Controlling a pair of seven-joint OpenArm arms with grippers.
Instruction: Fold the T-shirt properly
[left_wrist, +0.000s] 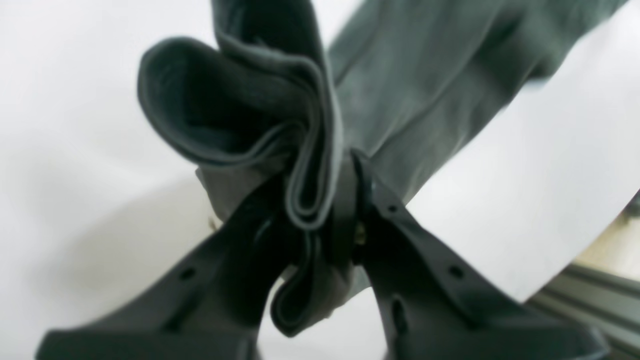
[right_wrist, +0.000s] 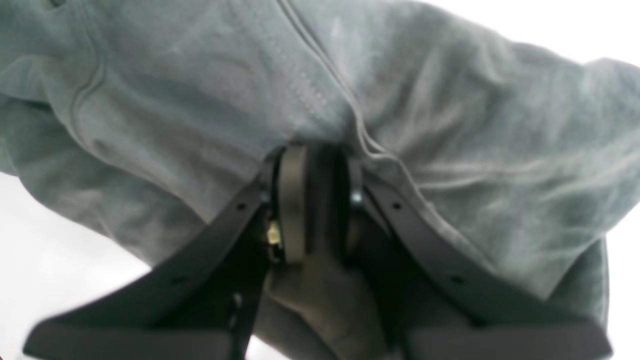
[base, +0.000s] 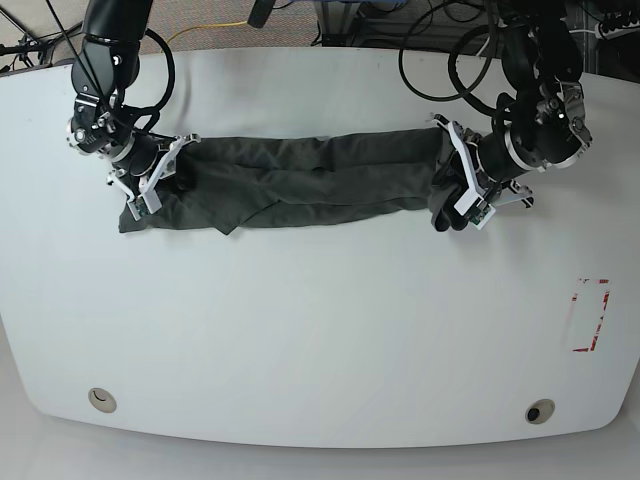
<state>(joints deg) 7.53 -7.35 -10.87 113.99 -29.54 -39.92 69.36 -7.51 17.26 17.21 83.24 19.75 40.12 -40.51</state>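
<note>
Two arms hold the T-shirt (base: 300, 185) stretched into a long, narrow, dark grey band across the far half of the white counter (base: 320, 330) in the base view. The cloth is creased lengthwise and lies flat between the arms, one ragged corner hanging lower near the end on that view's left. The right claw (base: 150, 185) grips that end; the left claw (base: 455, 190) grips the other, where the fabric bunches. A red-outlined rectangle (base: 588, 315) is marked on the counter, well apart from the shirt.

From the left wrist, the left claw (left_wrist: 327, 200) is pinched narrow on a doubled hem edge that curls into a loop above the fingers (left_wrist: 395, 235); the rest of the T-shirt (left_wrist: 410, 100) runs away slanting over the white surface. Those layered folds cannot be made out from the base view.

From the right wrist, the right claw (right_wrist: 312, 200) is clamped on cloth, and the T-shirt (right_wrist: 450, 150) fills most of the picture, showing stitched seams and soft wrinkles that the base view does not resolve.
</note>
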